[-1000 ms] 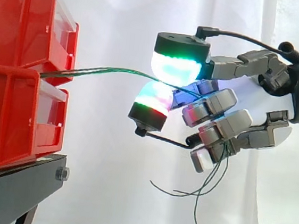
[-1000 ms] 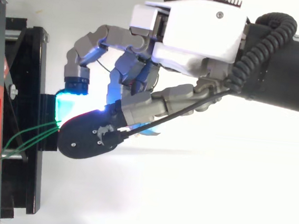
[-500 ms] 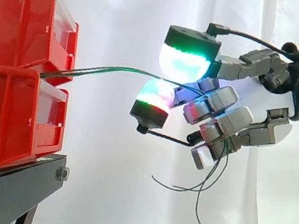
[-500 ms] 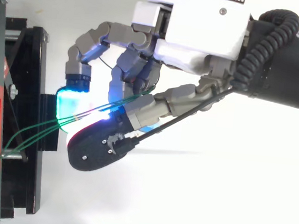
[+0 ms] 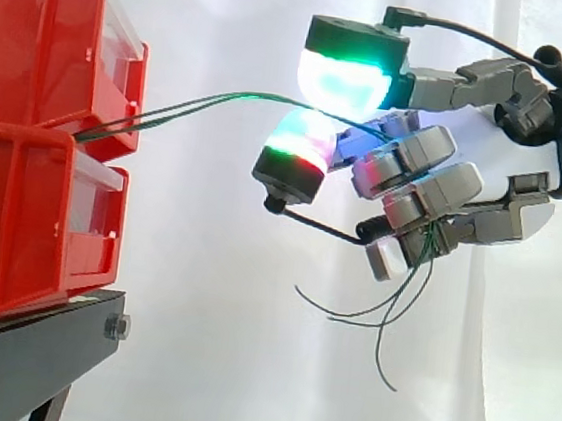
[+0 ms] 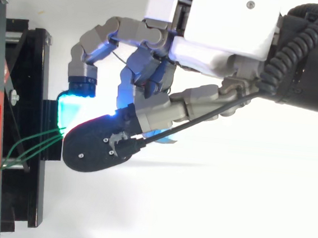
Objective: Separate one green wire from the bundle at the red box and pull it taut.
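**Now: hand clamped on wires, strands bowed**

Your hand (image 5: pixel 513 155) has its curled fingers and glowing pads closed on the green wires (image 5: pixel 273 97), and the loose ends (image 5: pixel 388 312) dangle beneath. The strands arc left, slightly bowed, into the gap between the stacked red bins (image 5: pixel 28 134) on the black stand (image 5: pixel 24 355). Behind hangs the white curtain (image 5: pixel 200 313).
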Tool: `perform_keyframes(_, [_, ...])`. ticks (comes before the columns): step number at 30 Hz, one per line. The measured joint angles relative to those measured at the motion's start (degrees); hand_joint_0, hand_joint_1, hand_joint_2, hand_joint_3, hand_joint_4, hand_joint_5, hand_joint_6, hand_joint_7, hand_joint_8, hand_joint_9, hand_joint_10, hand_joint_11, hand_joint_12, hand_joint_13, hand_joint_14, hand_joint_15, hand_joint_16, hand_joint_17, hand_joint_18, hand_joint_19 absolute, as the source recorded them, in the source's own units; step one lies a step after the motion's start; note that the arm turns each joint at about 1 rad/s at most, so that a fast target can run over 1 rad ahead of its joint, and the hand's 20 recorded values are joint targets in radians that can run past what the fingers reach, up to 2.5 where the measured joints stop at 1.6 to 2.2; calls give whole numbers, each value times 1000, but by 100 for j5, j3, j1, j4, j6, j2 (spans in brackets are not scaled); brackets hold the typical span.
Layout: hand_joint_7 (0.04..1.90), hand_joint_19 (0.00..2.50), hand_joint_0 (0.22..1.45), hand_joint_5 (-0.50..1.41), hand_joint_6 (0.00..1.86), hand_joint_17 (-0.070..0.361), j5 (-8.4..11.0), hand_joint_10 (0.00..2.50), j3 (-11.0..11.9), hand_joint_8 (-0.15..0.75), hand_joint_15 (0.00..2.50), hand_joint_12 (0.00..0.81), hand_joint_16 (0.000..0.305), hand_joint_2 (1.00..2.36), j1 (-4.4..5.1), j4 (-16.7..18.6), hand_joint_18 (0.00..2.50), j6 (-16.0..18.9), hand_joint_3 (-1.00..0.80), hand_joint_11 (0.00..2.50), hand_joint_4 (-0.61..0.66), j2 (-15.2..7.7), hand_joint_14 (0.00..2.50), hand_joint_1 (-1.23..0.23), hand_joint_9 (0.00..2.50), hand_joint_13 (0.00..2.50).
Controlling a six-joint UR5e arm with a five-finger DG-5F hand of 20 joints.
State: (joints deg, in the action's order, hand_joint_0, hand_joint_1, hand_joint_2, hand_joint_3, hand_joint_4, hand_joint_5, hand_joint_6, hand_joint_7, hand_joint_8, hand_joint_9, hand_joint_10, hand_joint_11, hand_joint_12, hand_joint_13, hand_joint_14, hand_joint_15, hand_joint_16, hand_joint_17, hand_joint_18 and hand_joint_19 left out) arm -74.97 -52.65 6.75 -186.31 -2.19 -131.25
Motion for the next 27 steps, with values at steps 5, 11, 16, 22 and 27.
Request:
perform_keyframes(5, [928,589,712,-228,905,128,6,819,2,299,1666,336,57,1012,0,3,987,-1,-355,1581,168,-1,7,-847,1043,1461])
perform_keyframes(11, [927,582,748,-227,901,126,8,816,6,302,1663,339,56,1002,-7,2,997,-1,-471,1580,182,-3,8,-873,1065,1471])
perform_keyframes(16, [947,587,740,-222,902,124,7,800,6,304,1670,341,55,1000,-14,0,1012,-1,-500,1581,178,-4,10,-867,1098,1487])
perform_keyframes(22, [972,604,638,-219,914,124,8,776,2,306,1664,345,55,1000,-13,-5,1015,-4,-500,1621,181,-5,9,-852,1117,1492])
perform_keyframes(27, [961,620,630,-206,913,123,33,693,0,300,1684,340,55,1000,3,5,1034,-8,-500,1647,173,-4,8,-856,1190,1511])
